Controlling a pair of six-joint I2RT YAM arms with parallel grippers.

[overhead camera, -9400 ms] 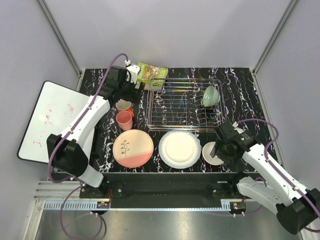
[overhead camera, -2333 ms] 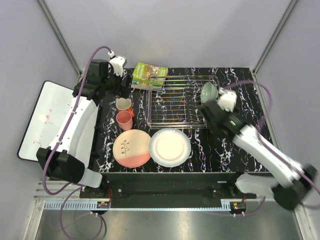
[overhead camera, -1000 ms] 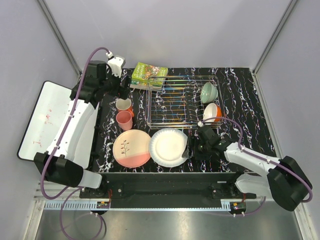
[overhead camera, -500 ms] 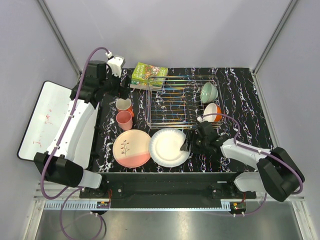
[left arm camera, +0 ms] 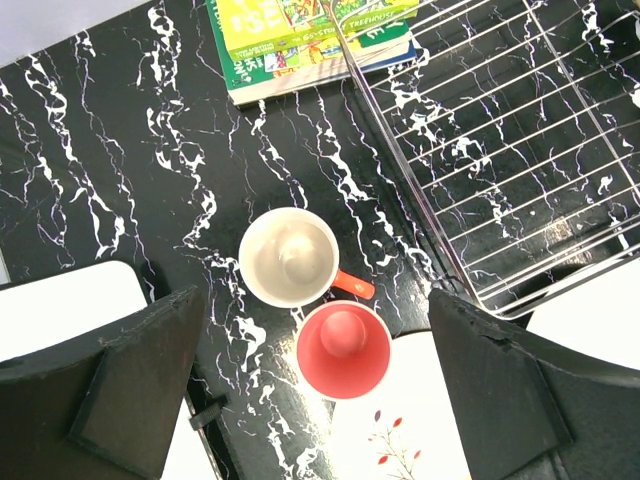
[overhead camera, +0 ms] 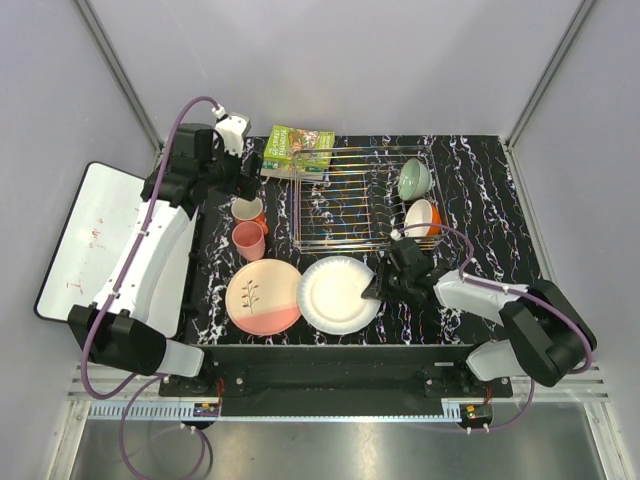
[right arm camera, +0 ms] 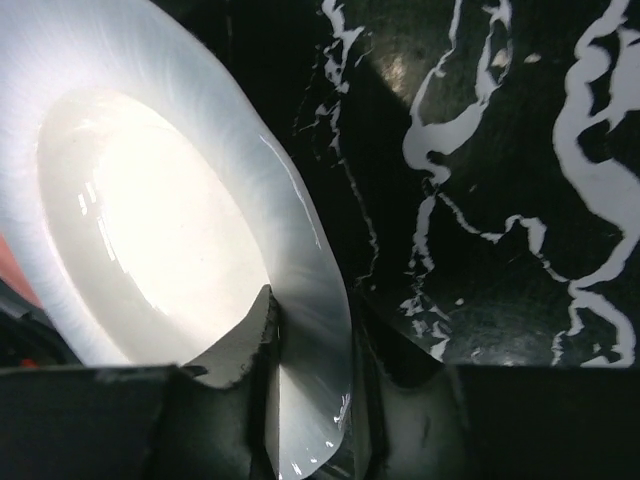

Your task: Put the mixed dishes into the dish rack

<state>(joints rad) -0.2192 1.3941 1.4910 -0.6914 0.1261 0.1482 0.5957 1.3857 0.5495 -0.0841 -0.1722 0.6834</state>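
Right claw (overhead camera: pixel 372 290) is clamped on the right rim of the large white plate (overhead camera: pixel 338 294). In the right wrist view 1 finger (right arm camera: pixel 250 340) lies on the well side, the other in shadow outside the edge. Plate (right arm camera: pixel 150 230) is blown out by glare there and cut off left and bottom. It lies flat on the black marble surface (overhead camera: pixel 480 190), just in front of the dish rack (overhead camera: pixel 340 200).

Left claw (overhead camera: pixel 243 183) hangs wide open, holding nothing, above the 2 salmon-pink cups (overhead camera: pixel 248 225). Both cups stand upright, touching; the far one (left arm camera: pixel 290 257) looks cream inside, the near one (left arm camera: pixel 343 348) pink. Left claw (left arm camera: pixel 315 320) fingers block both lower corners of its view.

Pale green bowl (overhead camera: pixel 413 180) and small cream bowl orange outside (overhead camera: pixel 420 217) sit tilted at the rack's right end.

Pink-and-cream plate (overhead camera: pixel 265 297) is flat, left of the white plate; rims meet or overlap, can't tell which. Part of it, with its sprig pattern (left arm camera: pixel 400 440), shows at the left wrist.

Green book (overhead camera: pixel 297 150) is partly under the rack's far-left corner, cut off at top (left arm camera: pixel 300 40). White board (overhead camera: pixel 95 235) lies left, partly off the surface.
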